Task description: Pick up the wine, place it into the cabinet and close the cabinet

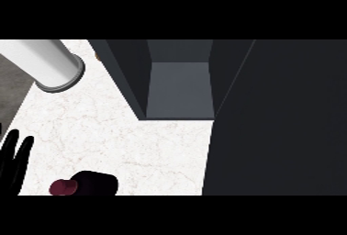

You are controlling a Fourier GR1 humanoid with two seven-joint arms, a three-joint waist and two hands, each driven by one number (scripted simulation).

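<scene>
The wine bottle (97, 183) is a dark shape with a maroon cap (64, 187) at the counter's near edge, left of centre, its cap end pointing left. The dark cabinet (177, 87) stands open at the back, its grey inner shelf bare. Its open door (278, 119) fills the right side as a large dark panel. My left hand (13, 160) shows at the left edge with fingers straight and upright, resting, a short way left of the bottle and apart from it. My right hand does not show.
A white cylinder with a grey rim (51, 64) stands upright at the back left on the white marble counter (122, 133). Grey floor (12, 92) lies beyond the counter's left edge.
</scene>
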